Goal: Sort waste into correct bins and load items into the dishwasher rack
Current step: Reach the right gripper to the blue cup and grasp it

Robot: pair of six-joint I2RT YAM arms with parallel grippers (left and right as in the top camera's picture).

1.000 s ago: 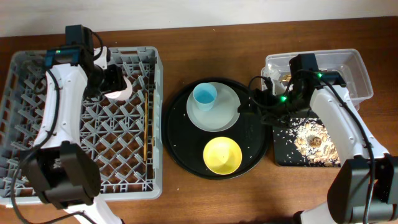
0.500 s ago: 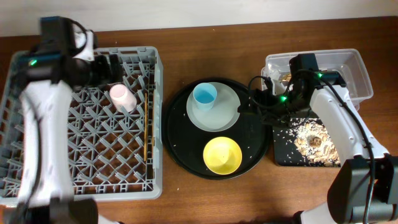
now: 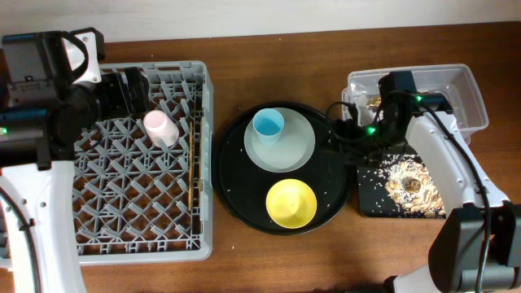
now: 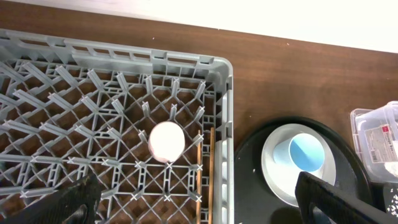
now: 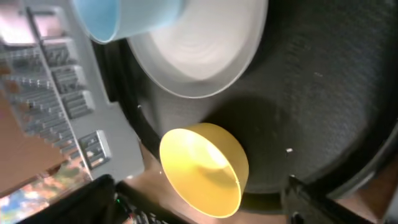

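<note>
Overhead, the pink cup (image 3: 160, 128) and chopsticks (image 3: 192, 163) already lie in the dishwasher rack (image 3: 49, 220), toward its right edge. The blue cup (image 3: 268, 124), plate (image 3: 297, 146) and yellow bowl (image 3: 291, 203) wait on the round black tray (image 3: 236, 183). Food scraps (image 3: 407, 183) cover the shallow black bin (image 3: 368, 203) beside the clear tub (image 3: 468, 89). In the left wrist view, the left gripper (image 4: 196, 190) hangs over the rack, fingers wide and empty. In the right wrist view, the right gripper (image 5: 199, 183) is spread, holding nothing, above the glossy, upright bowl.

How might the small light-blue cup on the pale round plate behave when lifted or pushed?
The small light-blue cup looks empty and thin-walled, so probably light and stiff. Standing on the smooth pale round plate, it may slide or tip under a sideways push. Tipped, its round wall would likely roll.
</note>
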